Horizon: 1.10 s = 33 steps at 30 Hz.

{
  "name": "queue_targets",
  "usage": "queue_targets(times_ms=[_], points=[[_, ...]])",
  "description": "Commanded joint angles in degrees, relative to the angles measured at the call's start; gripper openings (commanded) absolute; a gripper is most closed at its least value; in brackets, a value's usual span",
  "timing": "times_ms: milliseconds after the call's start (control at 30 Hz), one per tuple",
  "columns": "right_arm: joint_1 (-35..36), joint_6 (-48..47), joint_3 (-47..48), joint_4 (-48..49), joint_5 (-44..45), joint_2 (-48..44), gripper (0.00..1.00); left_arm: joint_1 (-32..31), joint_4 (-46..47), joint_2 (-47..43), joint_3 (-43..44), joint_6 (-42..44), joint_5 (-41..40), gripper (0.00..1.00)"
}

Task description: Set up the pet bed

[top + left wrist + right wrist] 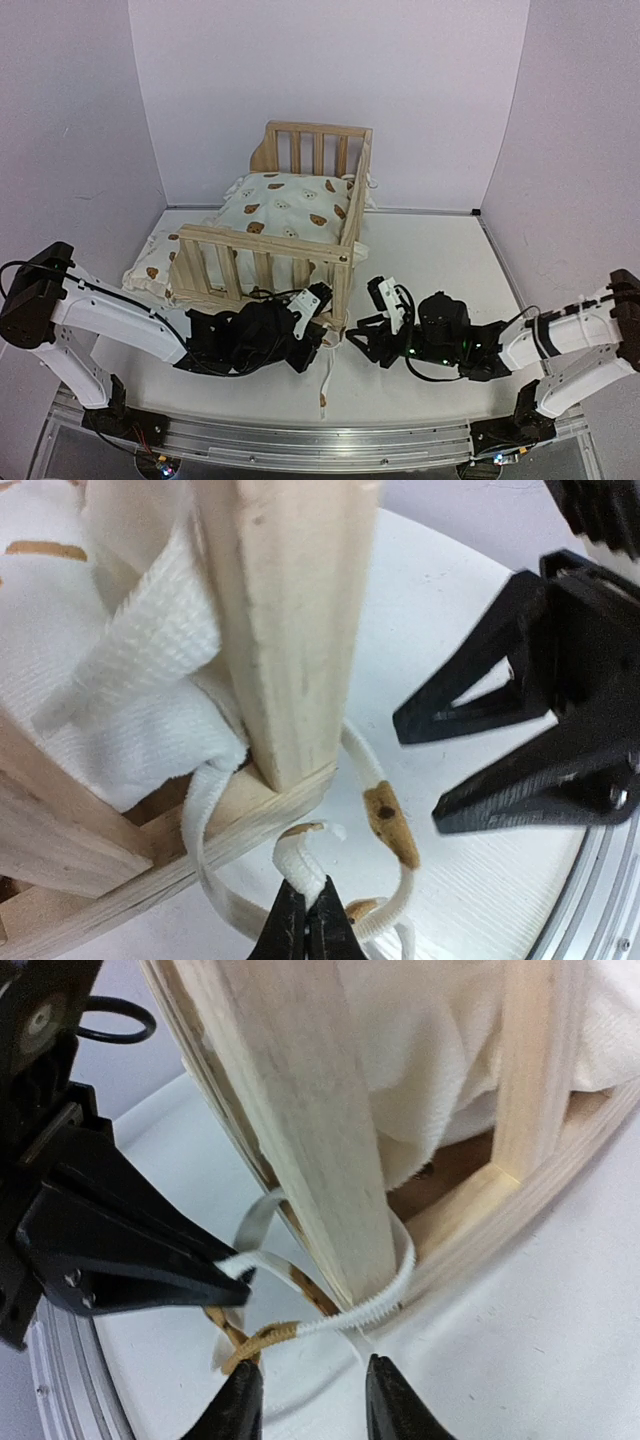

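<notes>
Right: one pine frame [265, 245] mid-table [450, 260], one bear-print cushion [285, 205] inside it, one small pillow [150, 262] outside at its left. Left gripper [308, 895] clamped on a tie [300, 860] at the near corner post [290, 630]; right gripper [310, 1390] jaws apart, just beside it.

White table [450, 250], pale lilac walls [300, 80]

A pale pine frame [265, 245] holds a cream cushion [290, 205] printed with small brown bears. A cream tie [385, 820] shows brown patches. The left gripper [308, 905] and right gripper [310, 1390] are black. The table [440, 260] is white, the walls [330, 70] pale lilac.
</notes>
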Motion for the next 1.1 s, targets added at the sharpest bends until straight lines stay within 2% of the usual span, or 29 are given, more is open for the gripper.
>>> queue_targets(times_ms=[0, 133, 267, 367, 533, 600, 767, 867, 1067], points=[[-2.09, 2.9, -1.08, -15.89, -0.43, -11.77, 0.44, -1.61, 14.21, -3.93, -3.91, 10.3, -1.34, 0.0], [-5.26, -5.51, 0.61, -19.52, -14.09, -19.77, 0.53, -1.82, 17.8, -2.56, -4.23, 15.61, 0.46, 0.0], [-6.37, -15.3, 6.16, -23.51, -17.91, -17.76, 0.53, -1.88, 19.02, -2.45, -3.85, 18.87, 0.5, 0.0], [-7.23, -16.19, 8.36, -22.72, -22.82, -15.58, 0.55, -1.82, 18.98, -3.97, -3.88, 16.56, -0.97, 0.0], [-7.15, -14.94, 10.3, -21.86, -27.5, -10.49, 0.56, -1.84, 18.96, -5.12, -4.75, 5.45, -0.73, 0.0], [-7.05, -10.42, 9.17, -21.22, -25.78, -10.74, 0.56, -1.84, 18.89, -4.85, -4.81, 1.11, -1.76, 0.0], [-0.23, 3.07, 4.58, -20.06, -10.78, -12.98, 0.64, -1.88, 18.81, -5.26, -5.9, -6.74, -3.74, 0.0], [2.89, 8.16, 1.37, -13.04, -4.38, -10.37, 0.75, -1.83, 18.9, -5.33, -6.19, -7.92, -4.17, 0.0], [5.26, 12.44, -0.15, 2.41, 5.23, -0.72, 0.75, -1.87, 18.95, -5.86, -6.34, -8.98, -4.36, 0.0]])
